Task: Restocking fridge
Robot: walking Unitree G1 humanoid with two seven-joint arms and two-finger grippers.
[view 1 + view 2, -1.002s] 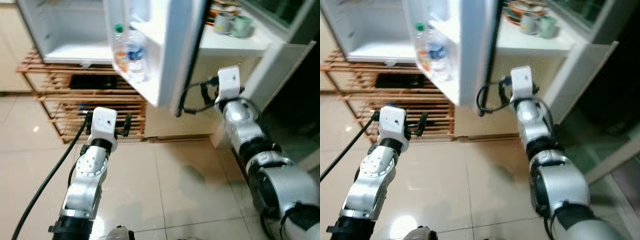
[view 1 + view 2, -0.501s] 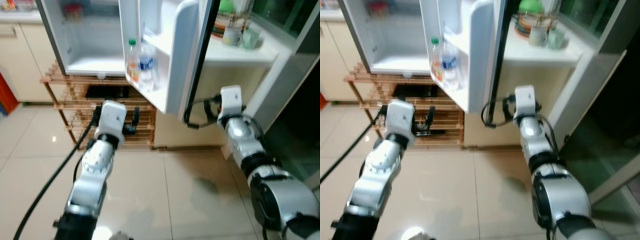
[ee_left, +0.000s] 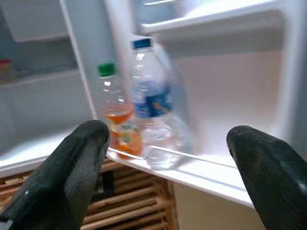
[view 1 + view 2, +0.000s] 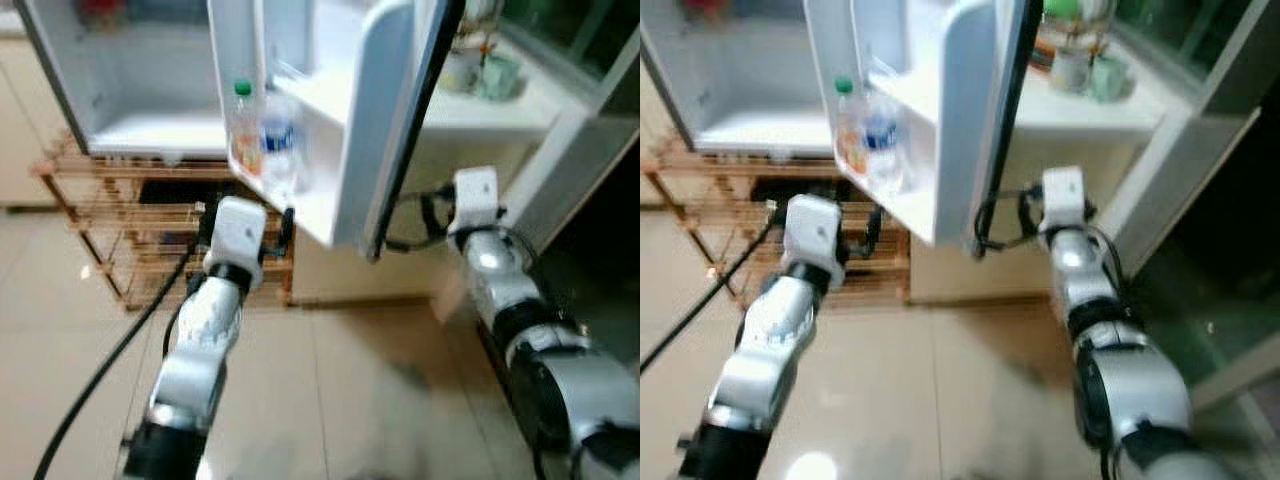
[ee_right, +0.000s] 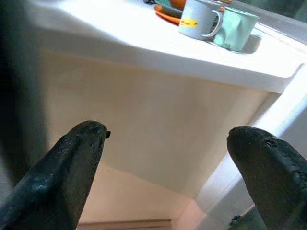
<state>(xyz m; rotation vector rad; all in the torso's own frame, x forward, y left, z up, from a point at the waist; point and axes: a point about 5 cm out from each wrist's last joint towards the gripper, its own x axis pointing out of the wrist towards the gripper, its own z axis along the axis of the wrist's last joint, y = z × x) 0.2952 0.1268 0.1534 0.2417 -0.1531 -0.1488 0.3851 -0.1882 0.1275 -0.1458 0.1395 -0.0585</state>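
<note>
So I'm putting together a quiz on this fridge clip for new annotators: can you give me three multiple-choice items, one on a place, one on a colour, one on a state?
1. Where do the two bottles stand?
A. On the wooden rack
B. On the fridge door's shelf
C. On the white counter

2. What colour is the cap of the orange-drink bottle?
A. Green
B. Red
C. Black

3. How are the left gripper's fingers?
A. Shut on a bottle
B. Shut on nothing
C. Open, holding nothing

Answers:
1. B: the orange-drink bottle and the water bottle stand side by side on the door shelf of the open fridge door.
2. A: its cap is green, while the water bottle's is blue.
3. C: the left gripper has its fingers wide apart, short of the bottles.
</note>
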